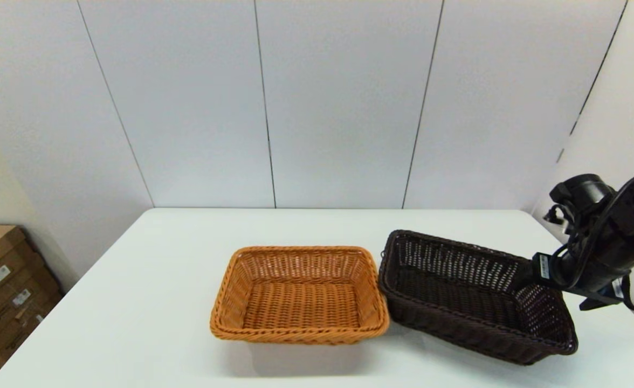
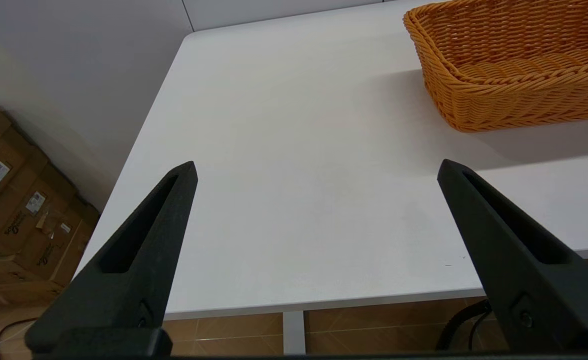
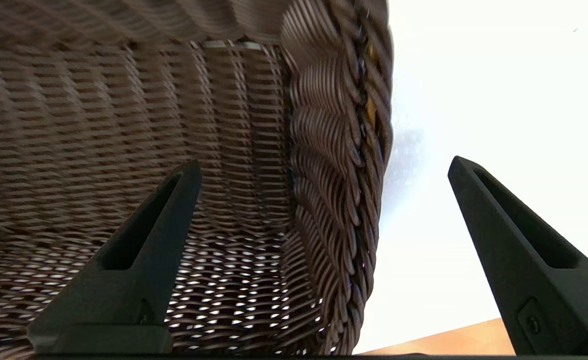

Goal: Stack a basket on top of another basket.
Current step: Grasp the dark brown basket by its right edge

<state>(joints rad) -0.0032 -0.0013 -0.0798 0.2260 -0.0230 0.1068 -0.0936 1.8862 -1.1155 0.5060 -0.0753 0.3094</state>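
Nearest in the head view, the orange-tan basket (image 1: 300, 294) sits on the white surface (image 1: 133, 312), touching the dark brown basket (image 1: 476, 296) at its right. Reaching in from the right, the right pincer (image 1: 527, 275) meets that basket's far-right rim.

Left wrist view: the left pincer (image 2: 316, 170) hovers released, parked.

Right wrist view: released fingers (image 3: 144, 245) straddle the rim, ready to grip.
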